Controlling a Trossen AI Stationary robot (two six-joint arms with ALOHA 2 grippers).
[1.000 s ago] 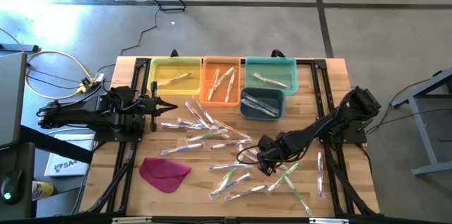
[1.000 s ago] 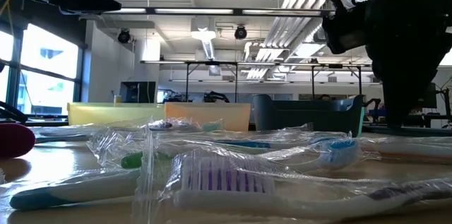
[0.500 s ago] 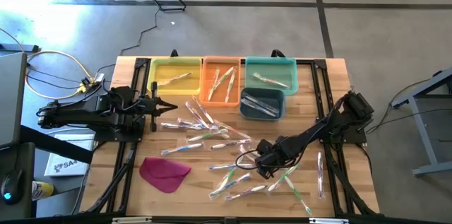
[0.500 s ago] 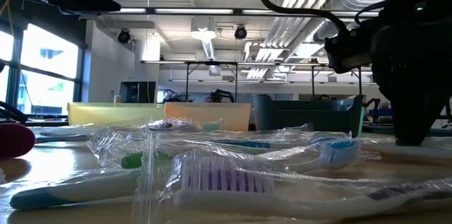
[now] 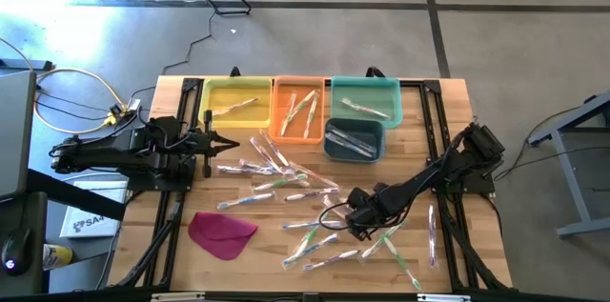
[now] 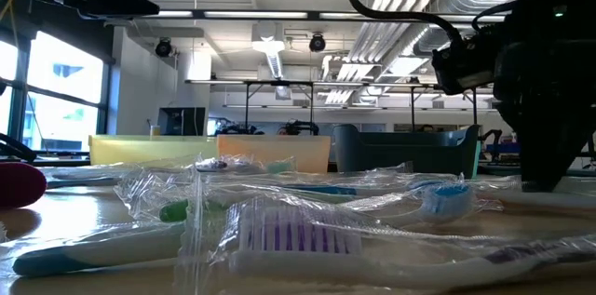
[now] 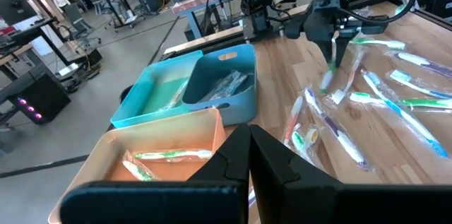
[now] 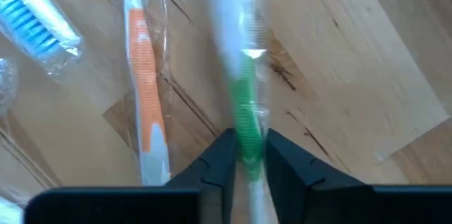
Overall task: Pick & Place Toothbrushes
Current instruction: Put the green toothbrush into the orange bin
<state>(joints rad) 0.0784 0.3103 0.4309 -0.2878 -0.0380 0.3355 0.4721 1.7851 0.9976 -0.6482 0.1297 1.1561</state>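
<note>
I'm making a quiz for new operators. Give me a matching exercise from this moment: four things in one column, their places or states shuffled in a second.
Things:
1. right hand
2. left hand
3. magenta cloth
4. dark blue bin

States:
a. flat on the table's near left
b. shut, waiting beside the yellow bin
c. in front of the teal bin
d. closed on a green-handled toothbrush

Pairs: 1-d, 2-b, 3-a, 4-c

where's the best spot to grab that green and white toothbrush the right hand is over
Grip the green-and-white toothbrush on its slim green handle section, coming straight down from above. It lies flat on the wooden table, so its narrow sides face the fingers. The right hand already has it between its fingers there; the orange toothbrush lies apart alongside.
</note>
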